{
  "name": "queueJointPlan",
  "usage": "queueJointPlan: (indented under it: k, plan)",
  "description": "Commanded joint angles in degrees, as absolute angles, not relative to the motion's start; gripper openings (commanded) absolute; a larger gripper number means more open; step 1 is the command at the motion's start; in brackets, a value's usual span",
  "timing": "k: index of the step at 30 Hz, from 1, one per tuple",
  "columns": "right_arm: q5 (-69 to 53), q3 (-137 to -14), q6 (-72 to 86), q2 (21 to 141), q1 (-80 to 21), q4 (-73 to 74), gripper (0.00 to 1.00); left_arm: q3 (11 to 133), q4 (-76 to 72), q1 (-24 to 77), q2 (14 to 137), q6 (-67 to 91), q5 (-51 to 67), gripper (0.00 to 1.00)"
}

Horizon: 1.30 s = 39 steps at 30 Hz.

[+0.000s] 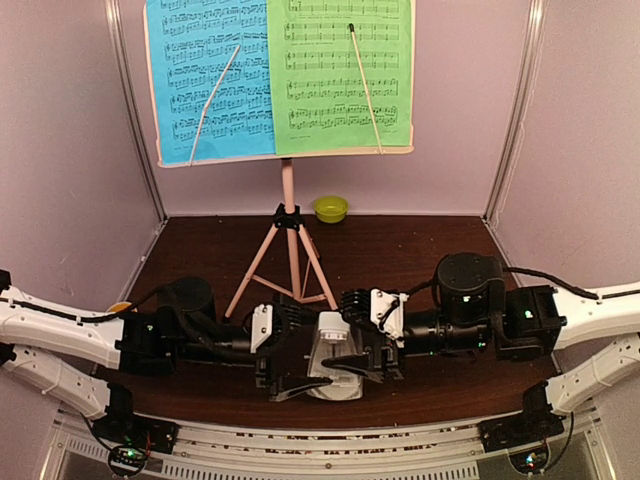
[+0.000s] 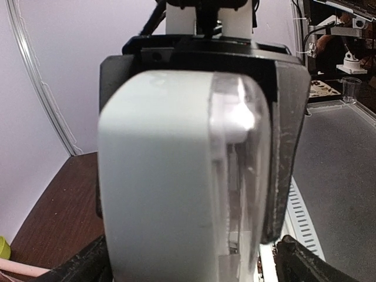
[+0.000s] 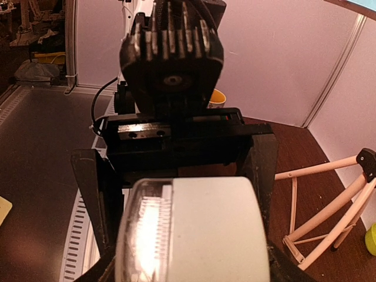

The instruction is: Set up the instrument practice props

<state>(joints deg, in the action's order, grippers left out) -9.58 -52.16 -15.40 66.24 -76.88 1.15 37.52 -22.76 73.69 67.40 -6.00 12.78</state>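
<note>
On and above the dark wooden table (image 1: 420, 250), overhead view:
- 1 pink music stand (image 1: 288, 190), upright at the back on 3 splayed tripod legs. Nothing stands between it and the arms.
- 2 printed sheets on its desk, side by side and touching: blue sheet (image 1: 205, 80) on the left, green sheet (image 1: 340, 75) on the right. Each has 1 thin retaining wire lying across it, so 2 wires.
- 1 lime-green bowl (image 1: 331, 208), just behind and to the right of the stand's hub, apart from the legs.
- 1 small white metronome (image 1: 330, 362), held in the air above the near edge in front of the tripod, between the two grippers.
- The left gripper (image 1: 298, 352) meets the metronome from the left and the right gripper (image 1: 356, 340) from the right. Their black fingers cover part of it.

Left wrist view:
- The metronome fills the frame, with its white body on the left and its clear cover on the right.
- The left fingers sit in the bottom corners, spread wide and clear of its sides.
- The right gripper's black jaws frame both of its flanks and seem clamped on it, though the contact is blurred.

Right wrist view:
- The metronome top sits at the bottom of the frame, with the left gripper facing the camera behind it.
- 1 yellow-lined cup (image 3: 216, 98) is partly hidden behind that gripper.
- The tripod legs and a sliver of the bowl are on the right.
</note>
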Motion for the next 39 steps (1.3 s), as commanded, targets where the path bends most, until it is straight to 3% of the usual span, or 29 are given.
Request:
queueJointPlan:
  k: [1,11,19,23,25,27,30,33,37,39]
  plan:
    - [-12.8,-56.0,-15.3,65.4,-77.2,-9.0,0.08,38.0,-25.4,74.2,66.9,-3.9,12.0,0.98]
    - [-19.1,-57.5,-14.9,67.6,-77.3,-10.2,0.07,39.4,-23.2,74.2,67.9,-6.1,15.5,0.97]
    - [-16.6,-58.3,-14.5,68.2,-77.4,-10.7,0.08,39.5,-21.0,74.2,66.2,-6.2,16.4,0.87]
    - [-16.0,-57.9,-13.5,68.3,-77.4,-11.6,0.10,38.3,-22.1,74.2,64.2,-7.0,16.4,0.77]
    - [-15.0,-57.6,-12.7,68.1,-77.3,-12.4,0.16,36.8,-24.1,74.1,63.1,-7.2,16.2,0.70]
    - [-13.9,-57.0,-11.7,67.9,-77.4,-13.1,0.28,35.3,-26.5,73.7,62.2,-6.8,16.1,0.64]
    - [-13.3,-55.9,-10.1,67.3,-77.3,-14.4,0.53,33.3,-29.1,72.7,60.8,-5.6,17.0,0.58]
    - [-12.5,-54.6,-8.2,66.3,-77.1,-15.8,0.68,31.8,-31.4,71.1,59.6,-3.7,19.1,0.52]
    - [-11.3,-52.4,-6.6,64.1,-76.4,-16.8,0.75,30.0,-35.1,68.8,58.2,-0.7,22.0,0.44]
    - [-11.0,-51.3,-6.0,63.2,-76.1,-17.7,0.73,30.0,-35.3,68.2,58.2,-0.4,22.6,0.42]
